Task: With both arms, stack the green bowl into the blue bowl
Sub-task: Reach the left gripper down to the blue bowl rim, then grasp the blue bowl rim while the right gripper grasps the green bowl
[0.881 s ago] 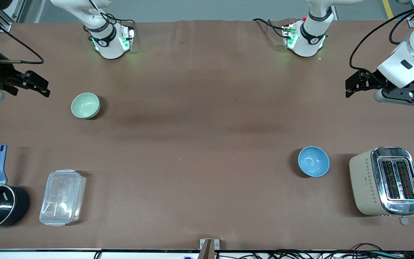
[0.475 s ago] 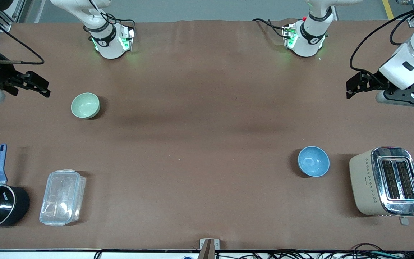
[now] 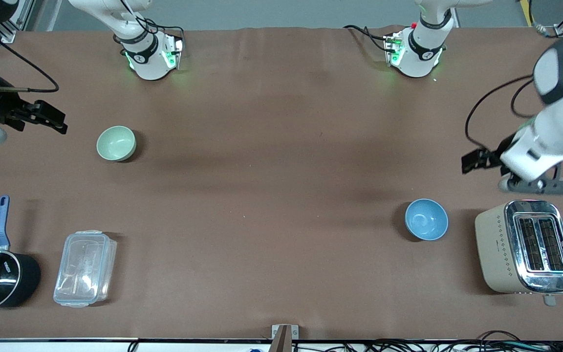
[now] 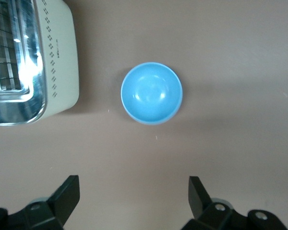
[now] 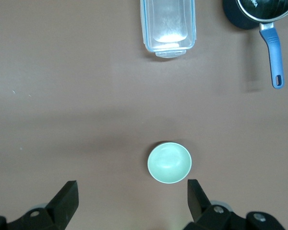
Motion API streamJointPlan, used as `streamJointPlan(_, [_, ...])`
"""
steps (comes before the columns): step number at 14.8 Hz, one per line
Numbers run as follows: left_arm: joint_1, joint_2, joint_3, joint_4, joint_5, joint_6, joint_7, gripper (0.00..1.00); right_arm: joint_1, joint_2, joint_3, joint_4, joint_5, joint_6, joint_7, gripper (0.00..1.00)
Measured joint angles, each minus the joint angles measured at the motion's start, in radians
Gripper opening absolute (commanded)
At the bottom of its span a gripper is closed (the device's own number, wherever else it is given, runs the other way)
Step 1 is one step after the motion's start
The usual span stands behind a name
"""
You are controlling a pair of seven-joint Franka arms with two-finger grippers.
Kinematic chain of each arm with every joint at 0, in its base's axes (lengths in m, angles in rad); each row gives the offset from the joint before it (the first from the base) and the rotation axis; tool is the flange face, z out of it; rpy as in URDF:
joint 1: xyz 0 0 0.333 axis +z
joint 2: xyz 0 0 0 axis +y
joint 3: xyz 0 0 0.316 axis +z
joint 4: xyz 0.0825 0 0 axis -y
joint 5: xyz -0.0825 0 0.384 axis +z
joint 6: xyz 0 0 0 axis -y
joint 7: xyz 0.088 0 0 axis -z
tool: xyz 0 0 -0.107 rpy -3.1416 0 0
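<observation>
Brown table [image 3: 281, 195], left hand [image 3: 472, 161] open, apparently nearer blue bowl [image 3: 426, 219], right hand [image 3: 52, 120] open, waiting

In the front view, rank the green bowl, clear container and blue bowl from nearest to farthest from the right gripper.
From the right gripper:
1. green bowl, just beside it
2. clear container, nearer the front camera
3. blue bowl, toward the left arm's end
</observation>
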Motion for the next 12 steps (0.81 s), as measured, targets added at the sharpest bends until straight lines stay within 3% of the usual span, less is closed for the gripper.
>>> streamJointPlan(7, [0.004,0.277,0.0,-0.02,0.0,0.24,-0.122,1.0,-0.254,0.011,-0.012,-0.201,0.107,0.077,-0.283,1.0])
streamJointPlan(12, [0.017,0.379,0.003,-0.023,0.03,0.345,-0.146,0.99,-0.429,0.035,-0.014,-0.469,0.204,0.318,-0.527,0.99])
